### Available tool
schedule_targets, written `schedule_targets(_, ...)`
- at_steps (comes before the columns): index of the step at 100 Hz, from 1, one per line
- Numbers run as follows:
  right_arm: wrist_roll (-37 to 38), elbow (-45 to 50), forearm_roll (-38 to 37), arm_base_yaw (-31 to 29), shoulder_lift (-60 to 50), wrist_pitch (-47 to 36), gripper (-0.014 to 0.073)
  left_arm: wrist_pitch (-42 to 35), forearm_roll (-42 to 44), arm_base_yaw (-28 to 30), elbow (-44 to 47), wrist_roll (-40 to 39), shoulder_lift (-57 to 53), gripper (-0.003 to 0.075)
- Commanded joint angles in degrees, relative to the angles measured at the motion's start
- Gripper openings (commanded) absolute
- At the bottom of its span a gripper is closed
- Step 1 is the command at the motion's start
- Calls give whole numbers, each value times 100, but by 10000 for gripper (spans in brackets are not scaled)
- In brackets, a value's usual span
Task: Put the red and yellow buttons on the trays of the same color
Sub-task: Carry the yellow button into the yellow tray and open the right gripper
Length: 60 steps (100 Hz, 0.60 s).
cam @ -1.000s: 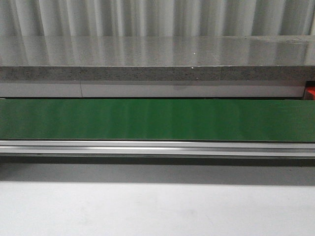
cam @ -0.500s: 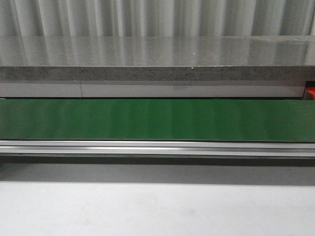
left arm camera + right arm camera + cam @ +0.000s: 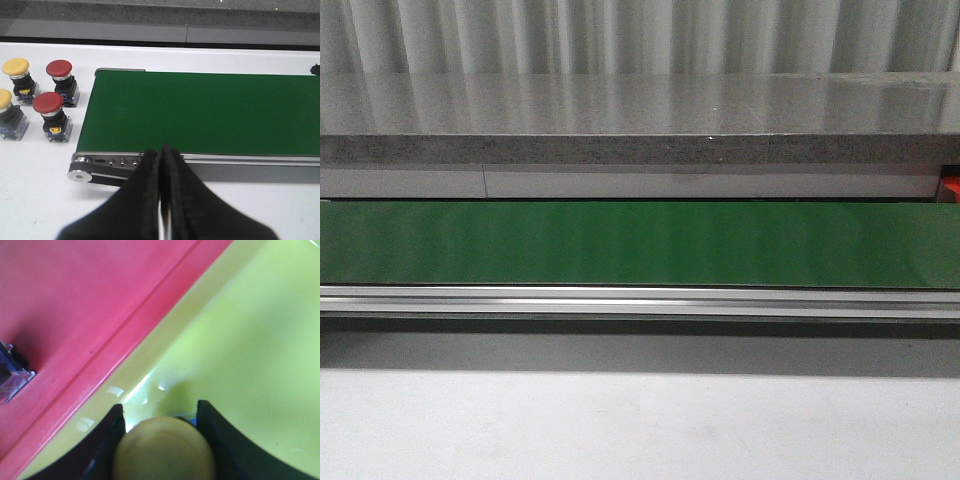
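Seeing two red buttons point(image 3: 52, 95) and two yellow point(image 3: 15, 75) | left gripper point(image 3: 162, 200) closed together, empty | right gripper point(image 3: 160, 432) clamping one yellow button point(image 3: 164, 449) over yellow tray point(image 3: 250, 350).

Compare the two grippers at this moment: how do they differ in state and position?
The left gripper is shut and empty, while the right gripper grips a yellow button. The left gripper hovers near the green belt; the right gripper is over the yellow tray. Both have black fingers.
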Motion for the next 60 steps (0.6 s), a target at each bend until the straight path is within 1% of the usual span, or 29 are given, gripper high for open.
schedule_targets(1,-10,-112,-21,-43,-257,-241,164,-428,-34,-45,-169,-48,37,-20)
schedule_targets(16,-10,-112,-21,-43,-257,-216,166,-428,-34,-45,-169,-48,37,-20)
schedule_targets(25,-10,-112,-21,-43,-257,-204,204,-428,-34,-45,-169,-48,37,-20)
schedule_targets(30,-10,-112,-21,-43,-257,-204,252,-428,-34,-45,-169,-48,37,-20)
schedule_targets(37,-10,-112,-21,-43,-257,-191,348,-428,-34,-45,-169,-48,37,-20)
schedule_targets(42,-10,-112,-21,-43,-264,-191,440,-428,-34,-45,-169,-48,37,-20)
schedule_targets(49,-10,-112,-21,-43,-277,-191,545,-428,-34,-45,-169,-48,37,-20)
schedule_targets(56,-10,-112,-21,-43,-297,-191,619,-428,-34,-45,-169,-48,37,-20)
schedule_targets(60,-10,-112,-21,-43,-333,-191,640,-428,-34,-45,-169,-48,37,-20)
